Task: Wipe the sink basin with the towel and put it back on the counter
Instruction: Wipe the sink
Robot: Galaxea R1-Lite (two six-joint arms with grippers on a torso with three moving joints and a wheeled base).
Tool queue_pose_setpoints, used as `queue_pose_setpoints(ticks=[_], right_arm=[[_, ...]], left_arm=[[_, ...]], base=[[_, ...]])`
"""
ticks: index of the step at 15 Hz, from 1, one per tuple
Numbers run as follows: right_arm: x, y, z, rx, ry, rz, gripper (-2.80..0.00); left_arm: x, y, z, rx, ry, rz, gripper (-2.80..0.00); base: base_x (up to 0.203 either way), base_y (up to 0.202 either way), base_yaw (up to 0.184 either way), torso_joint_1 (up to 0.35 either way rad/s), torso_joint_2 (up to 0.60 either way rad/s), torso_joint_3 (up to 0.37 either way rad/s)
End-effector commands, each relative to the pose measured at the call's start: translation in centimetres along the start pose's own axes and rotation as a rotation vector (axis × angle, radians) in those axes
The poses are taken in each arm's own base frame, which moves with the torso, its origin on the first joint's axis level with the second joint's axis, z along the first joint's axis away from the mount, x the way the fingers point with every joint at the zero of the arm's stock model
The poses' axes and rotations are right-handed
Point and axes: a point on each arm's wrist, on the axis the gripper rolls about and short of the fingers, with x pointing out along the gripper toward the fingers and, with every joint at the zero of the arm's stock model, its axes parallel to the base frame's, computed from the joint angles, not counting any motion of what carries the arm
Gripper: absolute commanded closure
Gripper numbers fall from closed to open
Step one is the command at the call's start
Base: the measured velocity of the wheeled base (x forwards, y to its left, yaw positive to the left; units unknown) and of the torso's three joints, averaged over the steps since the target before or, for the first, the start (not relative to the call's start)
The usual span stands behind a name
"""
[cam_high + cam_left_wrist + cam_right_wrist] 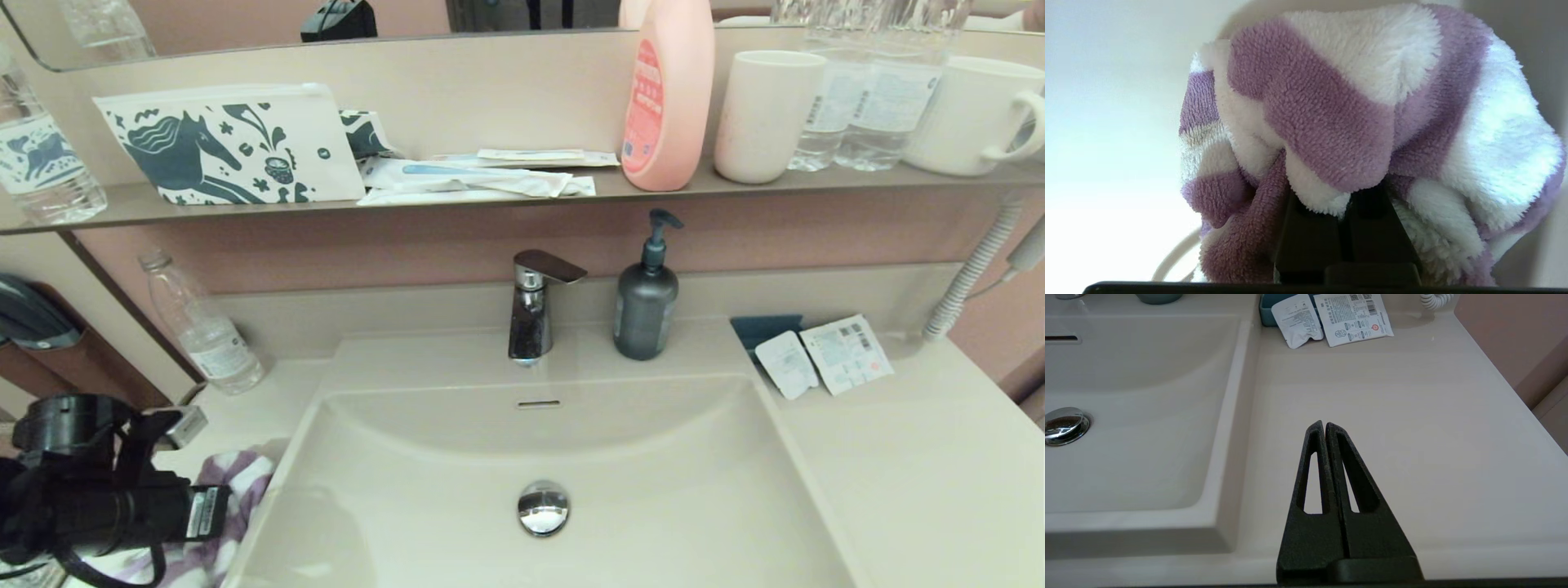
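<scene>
left claw [1345, 204] clamped on towel [1355, 122] beside sink basin [669, 457] | right claw [1325, 426] together over counter [1392, 416]

The towel [1355, 122] fills most of the left wrist view, a fluffy bunch of purple and white stripes. The left gripper [1349, 208] has its dark fingers [1306, 237] pressed close together, their tips buried in its folds. Pale beige surface lies behind.

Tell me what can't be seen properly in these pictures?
- Left pincer: tips buried in the towel, left wrist view.
- Towel in head view: mostly behind the left arm, cut by the bottom edge.
- Right pincer: outside the head view.
- Sachets: print too small.
</scene>
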Motion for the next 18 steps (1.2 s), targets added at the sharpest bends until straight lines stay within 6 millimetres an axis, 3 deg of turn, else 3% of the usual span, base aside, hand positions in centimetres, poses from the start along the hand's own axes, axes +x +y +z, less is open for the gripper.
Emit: queue_pose_setpoints(ticks=[1,5,9,11,14,18], right_arm=[[0.0,0.0,0.0,0.000,0.000,0.001,0.00],[0.0,0.0,0.0,0.000,0.000,0.000,0.00],[0.0,0.0,0.0,0.000,0.000,0.001,0.00],[0.0,0.0,0.0,0.000,0.000,0.001,0.00],[0.0,0.0,0.0,0.000,0.000,-0.001,0.00],[0.0,0.0,0.0,0.000,0.000,0.000,0.00]], left_arm=[[-1.5,1.1,-0.7,0.022,-0.011,0.033,0.00],[-0.4,2.1,0.7,0.027,-0.032,0.007,0.00],[4.2,3.8,3.5,0.032,-0.115,-0.045,0.00],[6.1,3.5,5.8,0.038,-0.179,-0.044,0.00],[6.8,1.6,9.0,0.028,-0.240,-0.061,0.00],[6.2,0.6,8.6,0.022,-0.182,-0.090,0.00]], base=[[0.000,0.000,0.000,0.000,0.00,0.000],[0.000,0.000,0.000,0.000,0.00,0.000],[0.000,0.000,0.000,0.000,0.00,0.000],[0.000,0.000,0.000,0.000,0.00,0.000],[0.000,0.000,0.000,0.000,0.00,0.000],[0.000,0.000,0.000,0.000,0.00,0.000]])
